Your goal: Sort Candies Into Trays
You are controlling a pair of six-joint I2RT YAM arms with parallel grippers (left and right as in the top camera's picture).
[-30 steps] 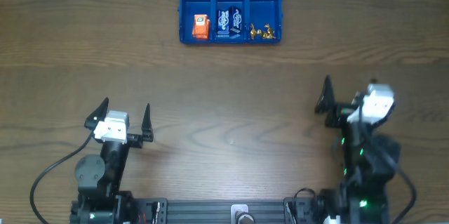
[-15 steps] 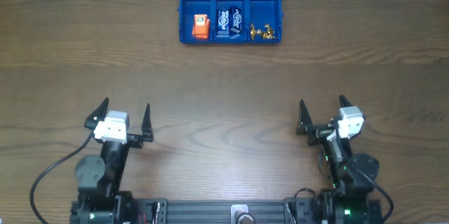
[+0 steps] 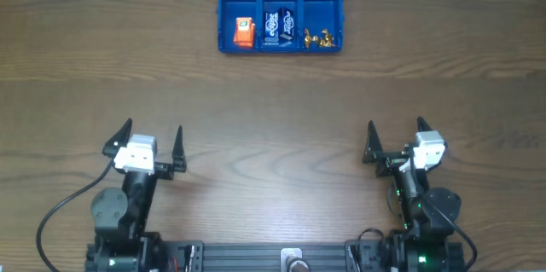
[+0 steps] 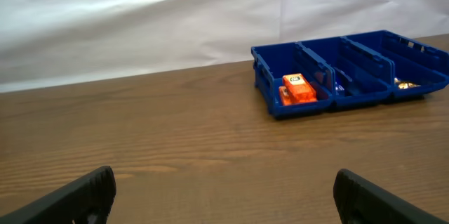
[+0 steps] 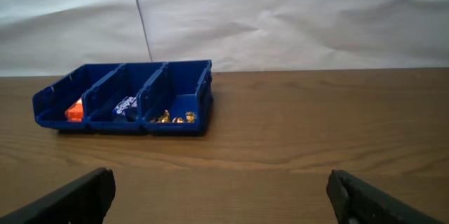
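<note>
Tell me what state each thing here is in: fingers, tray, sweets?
left gripper: fingers open, holding nothing
right gripper: fingers open, holding nothing
blue tray: upright, three compartments, all occupied
orange candy: in the compartment on the left arm's side
blue candies: in the middle compartment
gold candies: in the compartment on the right arm's side
</note>
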